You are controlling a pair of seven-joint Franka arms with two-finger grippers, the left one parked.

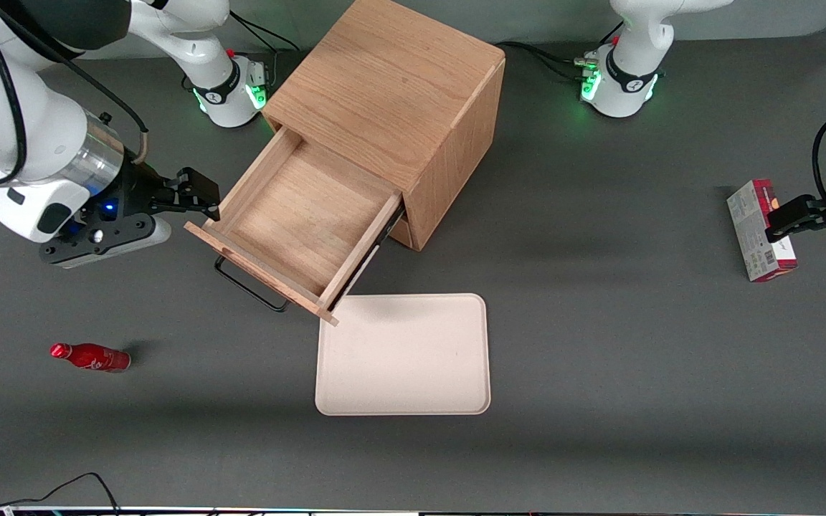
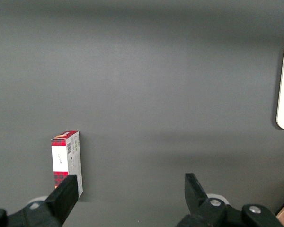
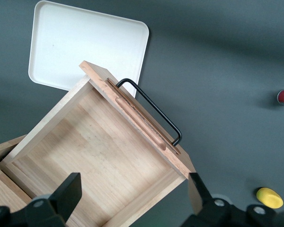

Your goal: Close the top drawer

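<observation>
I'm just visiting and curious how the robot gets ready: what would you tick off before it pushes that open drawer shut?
1. Top drawer pulled out and needing a push: ok, it stands wide open.
2. Nothing inside to jam it: ok, the drawer looks empty.
3. Gripper near the drawer: ok, above the open drawer, toward the working arm's end of the table, fingers apart.
4. Gripper against the drawer front or black handle: not ok, no contact yet.
5. Tray clear of the drawer's way: ok, it lies flat, nearer the front camera.
6. Red bottle out of the way: ok, well off to the side.
</observation>
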